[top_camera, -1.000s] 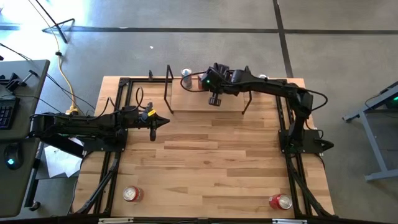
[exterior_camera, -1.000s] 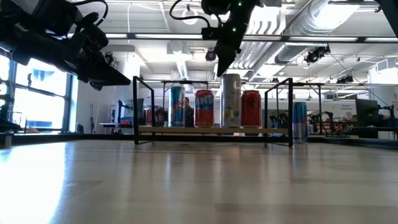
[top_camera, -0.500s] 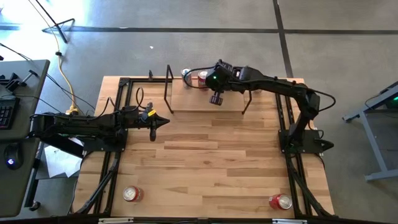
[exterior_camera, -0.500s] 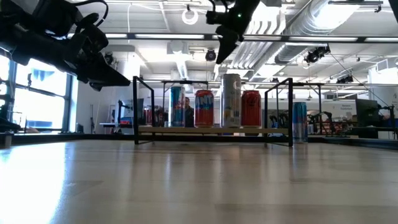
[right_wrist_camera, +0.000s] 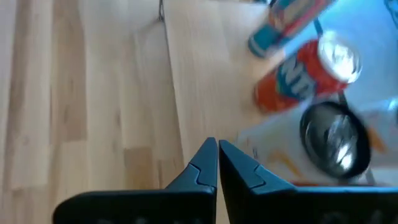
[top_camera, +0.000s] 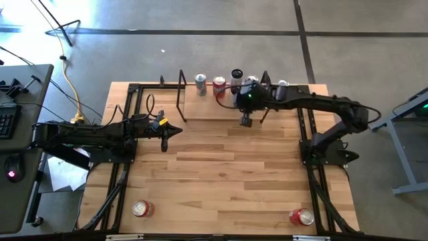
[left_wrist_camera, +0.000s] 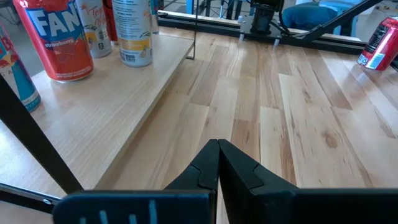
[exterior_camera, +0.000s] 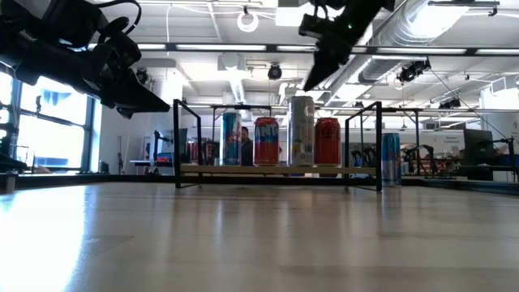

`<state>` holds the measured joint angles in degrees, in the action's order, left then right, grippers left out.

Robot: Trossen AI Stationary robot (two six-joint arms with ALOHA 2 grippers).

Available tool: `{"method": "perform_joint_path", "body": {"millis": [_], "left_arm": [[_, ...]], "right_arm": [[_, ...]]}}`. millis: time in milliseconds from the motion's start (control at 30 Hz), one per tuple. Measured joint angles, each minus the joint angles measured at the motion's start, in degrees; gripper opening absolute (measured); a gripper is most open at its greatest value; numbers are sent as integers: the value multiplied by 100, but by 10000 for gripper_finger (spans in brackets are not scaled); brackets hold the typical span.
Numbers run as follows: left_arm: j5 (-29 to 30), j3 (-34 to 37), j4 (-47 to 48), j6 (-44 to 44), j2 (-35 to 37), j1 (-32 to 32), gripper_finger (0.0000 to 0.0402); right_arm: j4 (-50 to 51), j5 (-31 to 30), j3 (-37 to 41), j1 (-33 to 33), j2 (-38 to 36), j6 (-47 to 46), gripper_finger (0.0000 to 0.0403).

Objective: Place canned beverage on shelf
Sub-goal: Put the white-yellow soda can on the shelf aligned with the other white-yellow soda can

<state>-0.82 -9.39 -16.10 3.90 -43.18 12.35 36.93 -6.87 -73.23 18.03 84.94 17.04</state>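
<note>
Low view shows the shelf [exterior_camera: 280, 169] at the table's far edge with four cans [exterior_camera: 266, 142] standing upright in a row on its plank. Right gripper [top_camera: 245, 121] hangs above the shelf, jaws closed and empty. Left gripper [top_camera: 175, 130] waits over the table's left side, also closed.

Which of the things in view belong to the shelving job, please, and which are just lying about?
Belonging to the job:
shelf
cans on the shelf
two red cans at the table's near edge
right gripper, shut, above the shelf

Lying about:
left gripper, shut, waiting
desk with keyboard
yellow cable
</note>
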Motion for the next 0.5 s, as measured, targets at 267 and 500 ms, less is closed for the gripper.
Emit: {"method": "perform_joint_path", "body": {"millis": [267, 500], "left_arm": [[2, 0, -44, -11, 0, 1, 0], [4, 0, -39, -59, 0, 1, 0]], "right_arm": [[-536, -15, 635, 174, 42, -26, 0], [-1364, -251, 925, 227, 49, -133, 0]]}}
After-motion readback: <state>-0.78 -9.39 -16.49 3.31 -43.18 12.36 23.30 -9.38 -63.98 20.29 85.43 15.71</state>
